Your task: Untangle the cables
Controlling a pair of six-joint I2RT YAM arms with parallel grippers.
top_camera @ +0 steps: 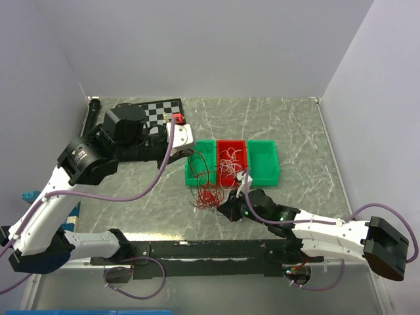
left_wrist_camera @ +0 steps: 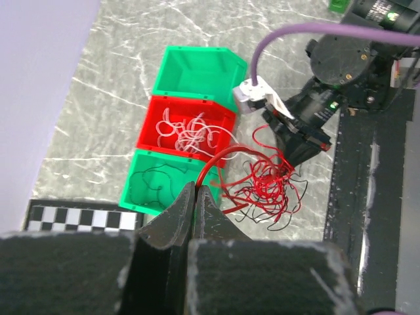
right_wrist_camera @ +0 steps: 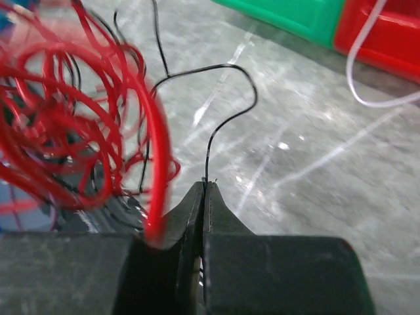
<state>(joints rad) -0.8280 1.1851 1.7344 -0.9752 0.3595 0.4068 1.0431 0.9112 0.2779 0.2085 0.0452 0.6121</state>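
**A:** What sits in the bins?

**B:** 3 stand in a row. The left green bin point(left_wrist_camera: 134, 177) holds a few thin dark strands. The red bin point(left_wrist_camera: 224, 128) in the middle holds white loops. Of the right green bin point(left_wrist_camera: 197, 75) I see only green floor and walls.

**A:** And the cables?

**B:** The cables point(left_wrist_camera: 266, 184) are a mostly red tangle with dark strands. They hang above the tabletop point(top_camera: 295, 125), just in front of the left green and red bins. The left pincer point(left_wrist_camera: 197, 191) is pressed together at the tips, and a red strand arcs out of it into the tangle. The right pincer point(right_wrist_camera: 205, 187) is closed tight too, nipping a thin black strand that curls up from its tips. Red loops hang just beside it.

**A:** The surface and the room?

**B:** The surface is grey-green and marbled, with pale walls point(top_camera: 197, 46) on 3 sides. A checkerboard point(top_camera: 161, 110) lies at the back left, partly behind the left arm.

**A:** And the edges?

**B:** A black strip point(top_camera: 197, 249) runs along the near edge, and the tangle hangs between it and the bins. Marbled surface shows right of the bins and behind them, up to the walls.
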